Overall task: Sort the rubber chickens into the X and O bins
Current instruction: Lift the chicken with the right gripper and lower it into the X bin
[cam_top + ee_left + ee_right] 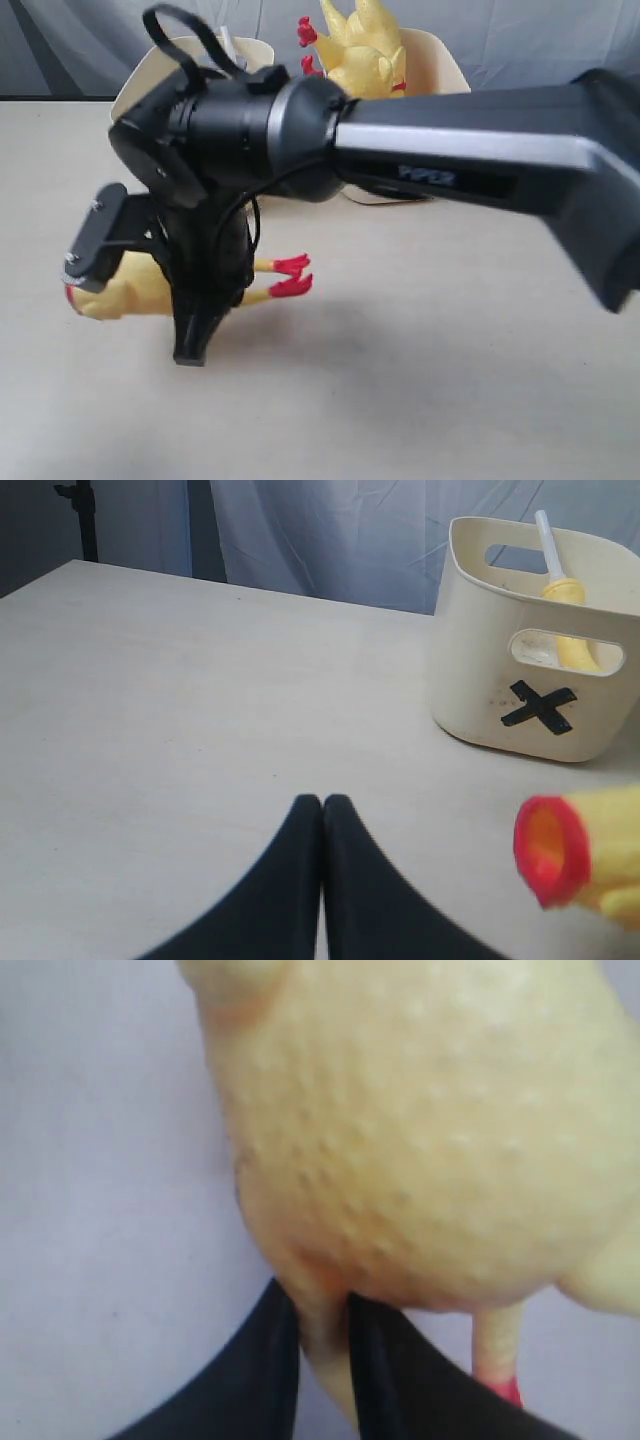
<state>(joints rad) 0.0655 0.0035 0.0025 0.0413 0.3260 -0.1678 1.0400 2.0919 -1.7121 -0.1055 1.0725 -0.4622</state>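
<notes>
Counts: we count three chicken pieces, two bins and two grippers.
Right gripper (322, 1310): jaws nearly closed; we see them pinching a leg of the headless body (430, 1140) from above.
Headless body: held above the table (450, 380), red feet pointing right in the exterior view.
Left gripper (322, 860): fingers pressed together, nothing held; the body's red neck ring is just beside it.
X bin (480, 680): beyond, upright, holding a yellow chicken piece (562, 595).
Second bin (440, 65): mark hidden; feet-up chicken (365, 55) inside.
Room: pale table, grey-blue curtain (520, 40) behind.
</notes>
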